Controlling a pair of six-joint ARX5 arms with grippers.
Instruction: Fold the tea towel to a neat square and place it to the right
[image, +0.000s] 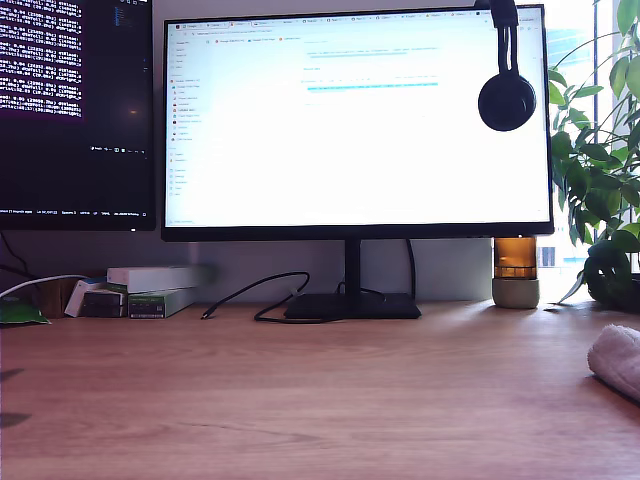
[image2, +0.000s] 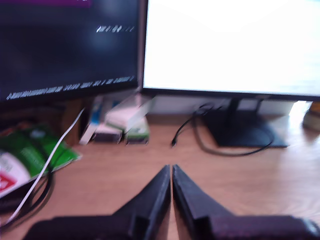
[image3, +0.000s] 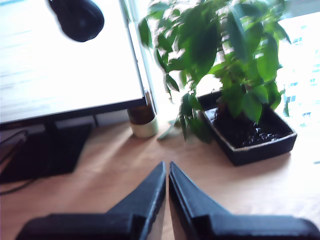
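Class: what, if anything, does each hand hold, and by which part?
Nothing. My first hand and second hand are shut on nothing; the tea towel lies untouched.

monitor (image: 357, 120) – headphones (image: 506, 98) hung on it | plant (image: 600, 180) – desk (image: 300, 400)

My second hand (image3: 167, 172), jaws together, empty, above the desk (image3: 120, 170) near potted plant (image3: 225, 75).
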